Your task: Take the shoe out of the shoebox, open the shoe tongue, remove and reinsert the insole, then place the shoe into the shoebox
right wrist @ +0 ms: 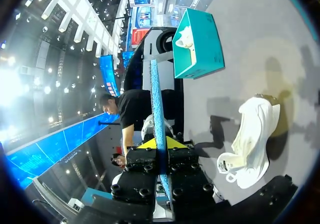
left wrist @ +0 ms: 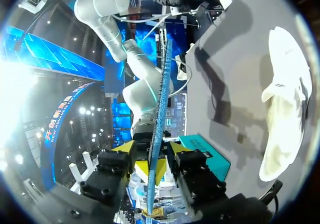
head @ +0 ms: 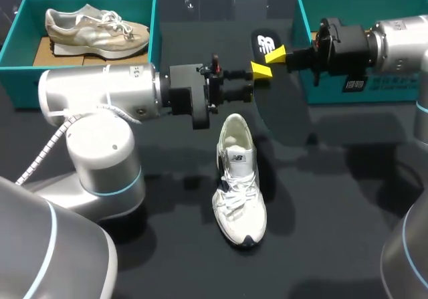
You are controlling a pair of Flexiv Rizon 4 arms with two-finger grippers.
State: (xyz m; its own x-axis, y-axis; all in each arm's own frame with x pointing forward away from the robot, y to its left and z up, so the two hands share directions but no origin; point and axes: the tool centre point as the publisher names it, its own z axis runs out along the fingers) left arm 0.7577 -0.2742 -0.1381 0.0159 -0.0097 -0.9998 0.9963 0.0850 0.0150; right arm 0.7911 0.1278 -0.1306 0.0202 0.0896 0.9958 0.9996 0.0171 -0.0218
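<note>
Now both arms meet over the middle of the table [head: 334,198], and between them is the insole [head: 265,45]. It is held up in the air, off the table, its black face with a white logo turned toward the head camera.

The left gripper [head: 257,71] comes in from the left with its yellow tips pressed on the insole's lower part. In its own wrist view the left gripper [left wrist: 151,170] shows the insole [left wrist: 162,93] edge-on, a thin blue strip running straight out ahead, a yellow tip tight against each side. That is a firm pinch.

The right gripper [head: 275,54] reaches across from the right and bites the same insole just beside its partner. Its wrist view agrees: the right gripper [right wrist: 160,145] has both yellow tips closed onto the blue edge of the insole [right wrist: 156,98].

Below them the white shoe [head: 239,178] stands on its sole on the table, out of any box, heel toward the grippers, toe toward the near edge, laces loose. It lies off to the side in both wrist views [left wrist: 282,98] [right wrist: 250,139].

At the far left sits the left shoebox [head: 20,38], teal, with a second shoe [head: 93,28] inside. The right shoebox [head: 401,8] sits far right, behind the right arm.
</note>
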